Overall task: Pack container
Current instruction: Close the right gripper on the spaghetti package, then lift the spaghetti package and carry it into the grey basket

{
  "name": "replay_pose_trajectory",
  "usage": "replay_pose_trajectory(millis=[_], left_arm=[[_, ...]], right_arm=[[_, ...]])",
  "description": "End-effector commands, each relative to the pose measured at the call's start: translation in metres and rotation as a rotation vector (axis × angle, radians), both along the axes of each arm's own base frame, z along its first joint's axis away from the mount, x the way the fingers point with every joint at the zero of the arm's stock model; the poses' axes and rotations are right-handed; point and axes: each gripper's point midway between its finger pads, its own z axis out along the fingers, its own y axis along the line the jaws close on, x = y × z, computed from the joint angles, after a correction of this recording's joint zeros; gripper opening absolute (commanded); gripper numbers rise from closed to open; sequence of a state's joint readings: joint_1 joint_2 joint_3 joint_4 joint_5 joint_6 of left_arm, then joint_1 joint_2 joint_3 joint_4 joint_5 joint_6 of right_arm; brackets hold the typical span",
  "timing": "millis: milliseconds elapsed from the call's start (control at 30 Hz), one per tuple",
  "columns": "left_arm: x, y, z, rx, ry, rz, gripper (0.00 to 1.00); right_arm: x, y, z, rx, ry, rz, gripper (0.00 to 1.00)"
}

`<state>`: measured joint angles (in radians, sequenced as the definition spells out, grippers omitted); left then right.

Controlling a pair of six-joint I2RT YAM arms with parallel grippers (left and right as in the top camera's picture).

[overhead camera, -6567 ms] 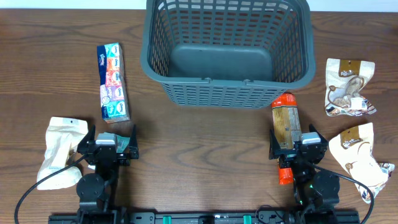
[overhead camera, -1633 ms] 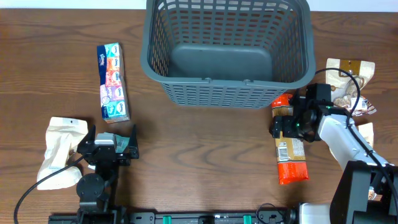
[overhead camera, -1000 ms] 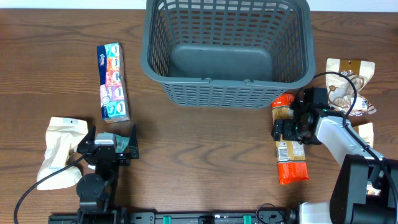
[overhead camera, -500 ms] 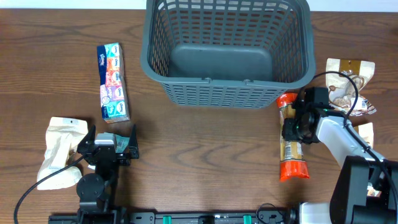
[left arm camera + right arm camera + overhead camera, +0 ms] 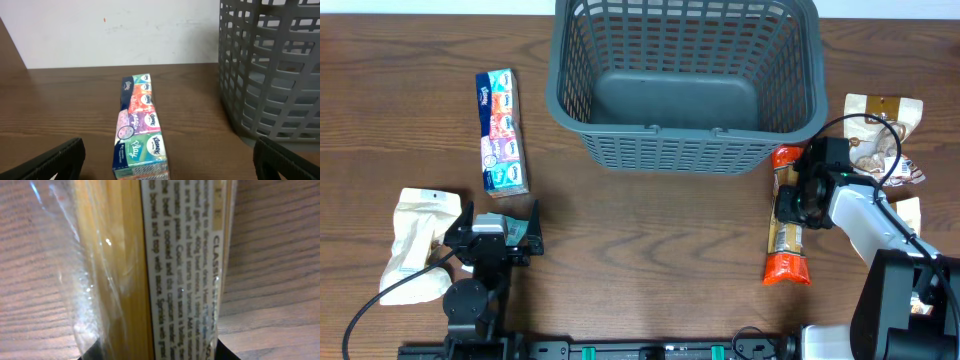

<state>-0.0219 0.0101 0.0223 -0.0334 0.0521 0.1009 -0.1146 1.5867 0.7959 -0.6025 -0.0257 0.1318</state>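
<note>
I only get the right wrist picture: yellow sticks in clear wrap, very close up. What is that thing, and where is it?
Observer: A long spaghetti packet with orange ends, on the wooden table beside the near right corner of the dark grey basket.
Operator: Is a claw holding it?
Observer: Yes, the right gripper is shut across its upper half.
Operator: Anything in the basket?
Observer: No, from overhead its solid bottom is bare.
Operator: And the other arm?
Observer: The left gripper is open near the front edge, with a Kleenex tissue pack ahead of it and a cream pouch beside it.
</note>
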Motion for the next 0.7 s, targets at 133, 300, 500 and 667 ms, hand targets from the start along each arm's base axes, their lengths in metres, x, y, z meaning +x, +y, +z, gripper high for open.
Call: replay_pose_trajectory(millis=[133, 300, 500, 667], left_arm=[[-0.001, 0.001, -0.016, -0.007, 0.046, 0.010, 0.99], [-0.001, 0.001, -0.016, -0.007, 0.046, 0.010, 0.99], [-0.001, 0.001, -0.016, -0.007, 0.046, 0.010, 0.99], [-0.001, 0.001, -0.016, -0.008, 0.046, 0.006, 0.99]], right_arm=[[0.044, -0.012, 0.048, 0.005, -0.167, -0.116, 0.01], [0.060, -0.040, 0.094, 0.000, -0.294, -0.281, 0.01], [0.063, -0.080, 0.143, -0.023, -0.434, -0.400, 0.01], [0.058, -0.100, 0.196, -0.142, -0.506, -0.307, 0.01]])
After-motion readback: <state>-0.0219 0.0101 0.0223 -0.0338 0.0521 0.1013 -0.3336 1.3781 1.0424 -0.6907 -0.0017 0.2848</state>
